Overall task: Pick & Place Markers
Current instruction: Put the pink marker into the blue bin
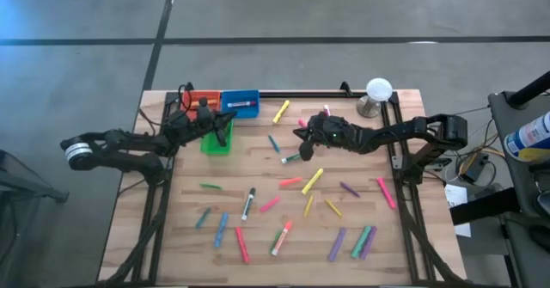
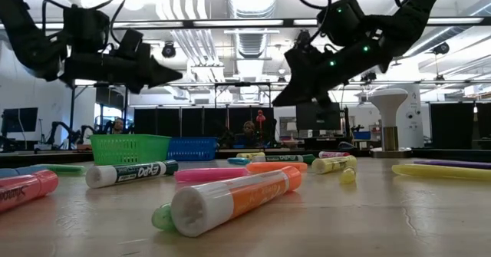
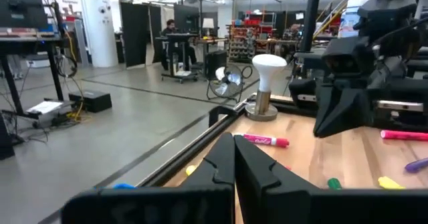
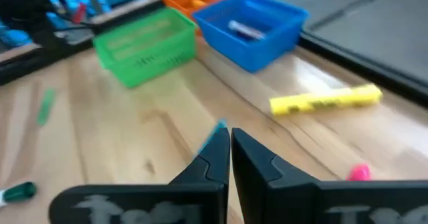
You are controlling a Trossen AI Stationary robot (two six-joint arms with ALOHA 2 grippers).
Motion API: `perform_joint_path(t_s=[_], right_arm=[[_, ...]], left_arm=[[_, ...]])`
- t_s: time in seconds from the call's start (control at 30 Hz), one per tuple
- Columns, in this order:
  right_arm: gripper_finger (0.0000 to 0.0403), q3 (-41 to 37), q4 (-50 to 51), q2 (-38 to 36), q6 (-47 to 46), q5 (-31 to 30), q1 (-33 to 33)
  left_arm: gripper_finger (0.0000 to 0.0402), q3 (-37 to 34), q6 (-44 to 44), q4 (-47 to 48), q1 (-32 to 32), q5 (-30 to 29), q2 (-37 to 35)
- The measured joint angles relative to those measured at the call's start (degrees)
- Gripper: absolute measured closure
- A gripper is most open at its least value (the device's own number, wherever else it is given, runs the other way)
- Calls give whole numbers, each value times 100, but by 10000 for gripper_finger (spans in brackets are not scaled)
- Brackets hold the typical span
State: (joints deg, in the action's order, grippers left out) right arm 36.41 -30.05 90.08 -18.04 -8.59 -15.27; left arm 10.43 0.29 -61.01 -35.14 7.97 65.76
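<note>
Many markers lie scattered on the wooden table (image 1: 258, 236): a yellow one (image 1: 281, 112) (image 4: 326, 100), a blue one (image 1: 273, 142), a white-barrelled black one (image 1: 248, 204) (image 2: 130, 172), an orange one (image 2: 230, 199). One marker (image 4: 244, 30) lies in the blue bin (image 1: 241, 103). My left gripper (image 1: 222, 126) (image 3: 234, 160) is shut and empty, raised over the green bin (image 1: 216, 142). My right gripper (image 1: 301, 137) (image 4: 229, 154) is shut and empty, raised above the table's middle, pointing toward the bins. The blue marker's tip (image 4: 219, 129) shows just beyond its fingertips.
Three bins stand in a row near the far edge: orange-red (image 1: 199, 99), blue, and green (image 4: 144, 47) in front. A white mushroom-shaped stand (image 1: 376, 94) (image 3: 267, 83) sits at the far right corner. A black rail (image 1: 301, 93) runs along the far edge.
</note>
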Motion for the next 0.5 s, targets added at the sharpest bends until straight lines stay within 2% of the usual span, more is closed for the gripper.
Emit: perform_joint_path(t_s=[0.13, 0.33, 0.5], right_arm=[[366, 296, 930, -11, -252, -292, 0], [297, 1014, 2819, -15, -446, -931, -2], [255, 1504, 3870, -20, -526, -1238, -112]], left_arm=[[401, 122, 124, -3, -2, -2, 0], [401, 176, 505, 40, -15, 4, 0], [401, 173, 303, 50, -42, 7, 0]])
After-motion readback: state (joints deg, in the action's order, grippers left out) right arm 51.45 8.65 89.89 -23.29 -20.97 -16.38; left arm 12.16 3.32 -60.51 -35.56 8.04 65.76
